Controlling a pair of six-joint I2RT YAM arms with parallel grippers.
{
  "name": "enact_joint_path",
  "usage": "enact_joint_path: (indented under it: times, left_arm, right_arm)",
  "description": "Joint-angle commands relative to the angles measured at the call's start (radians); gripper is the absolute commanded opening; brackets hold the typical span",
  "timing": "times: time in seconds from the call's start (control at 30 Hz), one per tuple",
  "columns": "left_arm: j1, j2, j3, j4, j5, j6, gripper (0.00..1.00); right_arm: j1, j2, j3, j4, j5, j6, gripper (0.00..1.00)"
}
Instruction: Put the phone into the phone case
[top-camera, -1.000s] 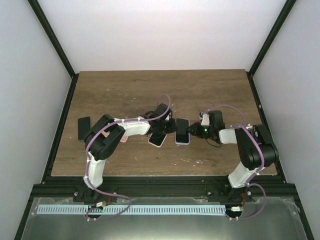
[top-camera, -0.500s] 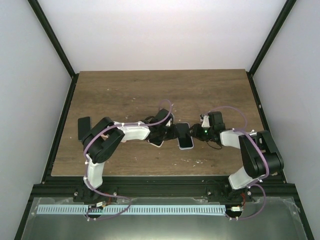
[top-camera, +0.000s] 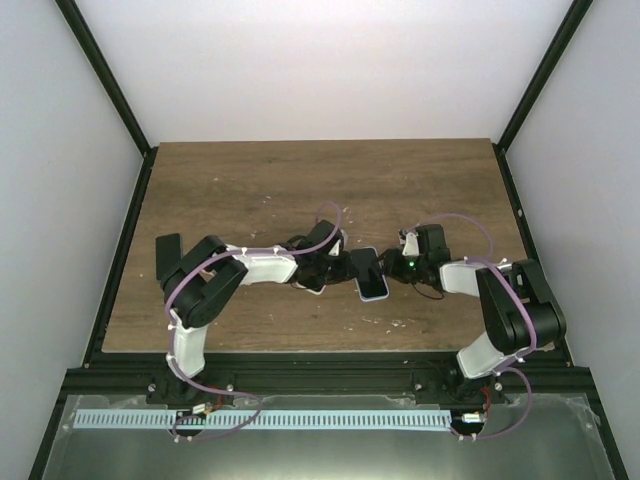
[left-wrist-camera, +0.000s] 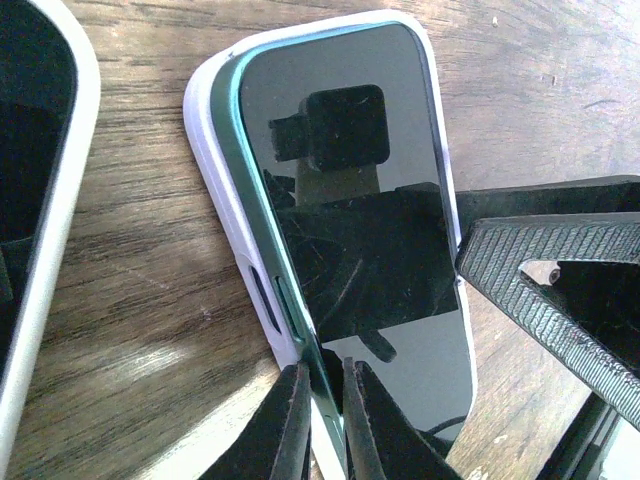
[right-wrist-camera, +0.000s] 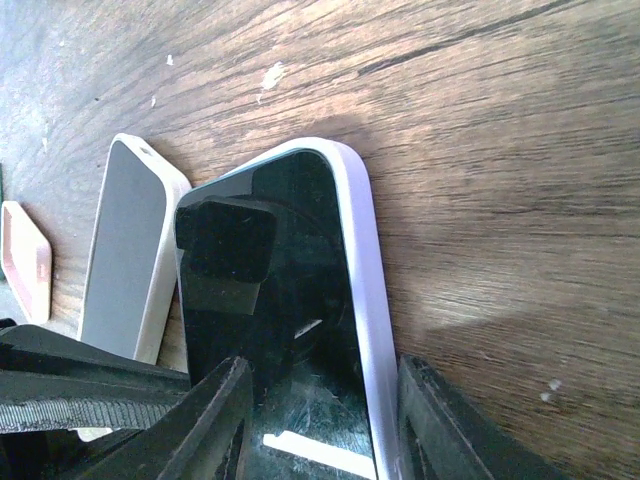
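Observation:
The phone (left-wrist-camera: 350, 180), with a dark screen and a green edge, lies partly in the pale phone case (left-wrist-camera: 215, 170). Its left edge is lifted above the case wall. My left gripper (left-wrist-camera: 325, 400) is shut on that green edge at the phone's near end. In the right wrist view the phone (right-wrist-camera: 270, 280) and case (right-wrist-camera: 365, 250) run between the spread fingers of my right gripper (right-wrist-camera: 322, 375), which is open. From above, the phone (top-camera: 370, 275) sits mid-table between the left gripper (top-camera: 340, 268) and the right gripper (top-camera: 388, 268).
A second white-edged phone or case (top-camera: 315, 282) lies just left of the task phone and also appears as a grey and white slab (right-wrist-camera: 125, 260). A pink item (right-wrist-camera: 25, 275) lies beyond it. A black object (top-camera: 167, 255) sits at the table's left edge.
The right gripper's jaws have spread apart. The phone has slid a little toward the near edge and tilted. The left gripper has moved a little toward the near edge and is on the phone's edge.

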Motion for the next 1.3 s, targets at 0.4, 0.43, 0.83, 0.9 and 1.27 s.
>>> enact_joint_path:
  times: [0.4, 0.43, 0.83, 0.9, 1.27]
  left_arm:
    - [0.012, -0.025, -0.129, 0.032, 0.043, 0.001, 0.11]
    - [0.012, -0.028, -0.132, 0.032, 0.041, 0.001, 0.11]
    - [0.022, -0.038, -0.167, 0.05, 0.036, -0.002, 0.11]
    - [0.023, -0.039, -0.166, 0.05, 0.037, -0.002, 0.11]
    - [0.023, -0.053, -0.17, 0.077, 0.059, -0.016, 0.12]
  right_arm:
    - [0.016, -0.043, -0.068, 0.21, -0.374, 0.151, 0.4]
    - [0.015, -0.045, -0.073, 0.232, -0.389, 0.164, 0.4]
    - [0.016, 0.001, -0.093, 0.234, -0.424, 0.145, 0.4]
    - [0.015, 0.01, -0.075, 0.164, -0.384, 0.101, 0.4]
    - [0.015, 0.016, -0.063, 0.101, -0.324, 0.057, 0.2]
